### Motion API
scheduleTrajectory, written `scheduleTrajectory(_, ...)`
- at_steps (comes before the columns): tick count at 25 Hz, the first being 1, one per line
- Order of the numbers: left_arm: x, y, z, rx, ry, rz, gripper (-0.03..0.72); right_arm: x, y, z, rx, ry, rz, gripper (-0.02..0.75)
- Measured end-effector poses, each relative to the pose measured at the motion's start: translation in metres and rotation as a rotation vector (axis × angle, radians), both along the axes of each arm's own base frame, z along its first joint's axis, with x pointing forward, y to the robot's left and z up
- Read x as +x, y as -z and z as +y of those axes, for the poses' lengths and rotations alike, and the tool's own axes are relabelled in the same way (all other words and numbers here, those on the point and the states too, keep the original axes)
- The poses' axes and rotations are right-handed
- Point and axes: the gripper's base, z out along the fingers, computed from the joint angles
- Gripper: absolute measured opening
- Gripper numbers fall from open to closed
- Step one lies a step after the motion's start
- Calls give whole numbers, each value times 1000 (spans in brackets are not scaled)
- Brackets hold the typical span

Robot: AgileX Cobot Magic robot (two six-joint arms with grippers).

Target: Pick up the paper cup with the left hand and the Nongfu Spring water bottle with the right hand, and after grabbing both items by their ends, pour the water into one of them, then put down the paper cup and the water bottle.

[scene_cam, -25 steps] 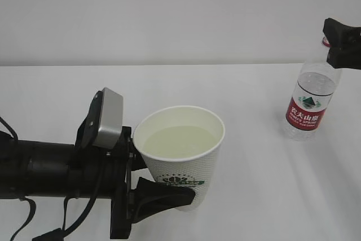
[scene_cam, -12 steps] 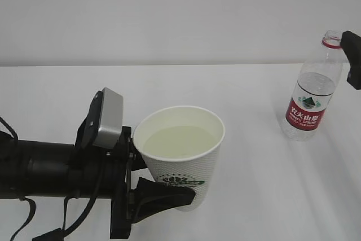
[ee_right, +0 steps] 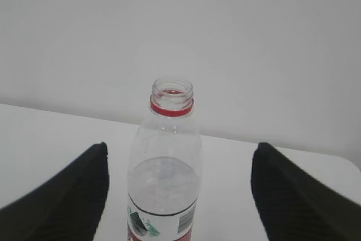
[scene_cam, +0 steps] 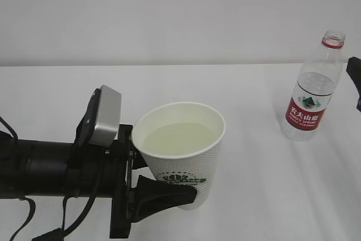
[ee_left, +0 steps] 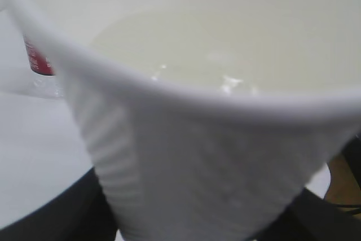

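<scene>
**A:** Exterior view first. Where's the left arm?

**B:** Left arm [scene_cam: 56, 167] lies nearly horizontal, low over the white table [scene_cam: 248, 196], reaching in from the left edge. Grey block [scene_cam: 104, 117] sits on top near the wrist. Left gripper [scene_cam: 163, 182] has its jaws part-spread and clamped on the lower half of the paper cup [scene_cam: 183, 153]. One black finger [scene_cam: 166, 195] wraps the front just under the green logo; the other is hidden behind the cup. Cup is upright, and I can't tell if its base touches the table.

**A:** Contents?

**B:** Water [scene_cam: 179, 139] inside, pale yellowish, well below the rim.

**A:** Right side?

**B:** Only a black sliver of the right gripper [scene_cam: 355, 86] at the right edge, just beside the water bottle [scene_cam: 313, 91], not touching. Bottle stands upright on the table, uncapped, red label facing the camera, well apart from the cup.

**A:** Left wrist view?

**B:** Cup wall [ee_left: 186, 167] fills the frame, blurred. Water surface [ee_left: 225, 49] visible over the rim. Dark finger [ee_left: 56, 218] at bottom left. Bit of red label [ee_left: 36, 60] at the left edge.

**A:** Right wrist view?

**B:** Bottle [ee_right: 166, 167] centred, open neck with red ring on top. Two black fingers [ee_right: 62, 198] spread wide on either side, clear gaps to the bottle, holding nothing.
</scene>
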Motion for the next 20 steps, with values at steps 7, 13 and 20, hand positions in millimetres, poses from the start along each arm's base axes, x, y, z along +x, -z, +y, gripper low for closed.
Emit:
scheduleTrajectory(7, 0, 0, 0, -2, 1, 0, 459, -13, 18, -1, 51, 9, 75, 592)
scheduleTrajectory(13, 2, -1, 0, -10, -22, 5, 459, -21, 28, -2, 76, 15, 104, 592)
scheduleTrajectory(20, 8, -3, 1, -38, -93, 22, 459, -30, 38, -3, 96, 21, 107, 592)
